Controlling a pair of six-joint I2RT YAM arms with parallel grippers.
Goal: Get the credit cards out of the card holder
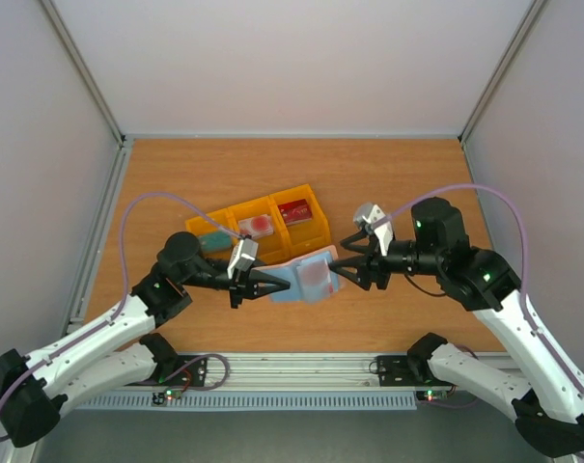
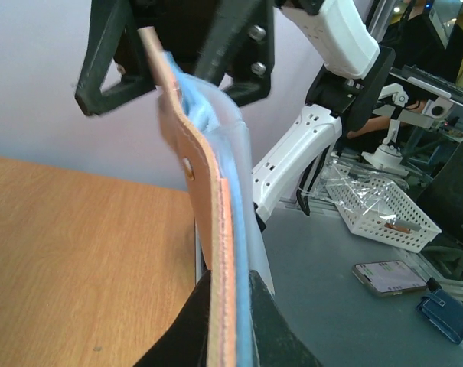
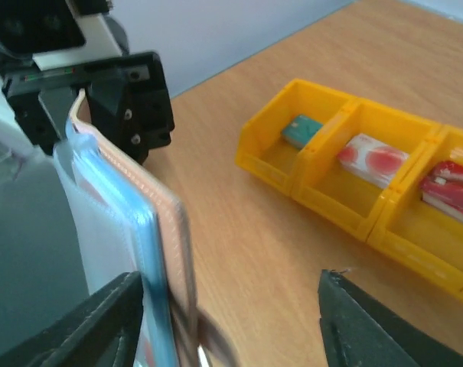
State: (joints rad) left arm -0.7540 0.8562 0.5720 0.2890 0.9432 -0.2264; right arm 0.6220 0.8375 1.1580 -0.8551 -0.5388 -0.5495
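the left pincer (image 1: 263, 286) is clamped on one end of a thin taupe-brown bifold card holder (image 1: 306, 275) with pale blue pockets, held off the wooden counter (image 1: 398, 174). the right pincer (image 1: 347, 262) gapes wide at its other end. beyond both pincers, a yellow plastic three-compartment tray (image 3: 265, 157) holds a teal card (image 3: 300, 130), a whitish-pink card with a red blotch (image 3: 376, 157) and a dark red card (image 3: 449, 191), one per compartment.

High rear overview; close, opposed wrist views, card holder (image 2: 213, 229) probably common.
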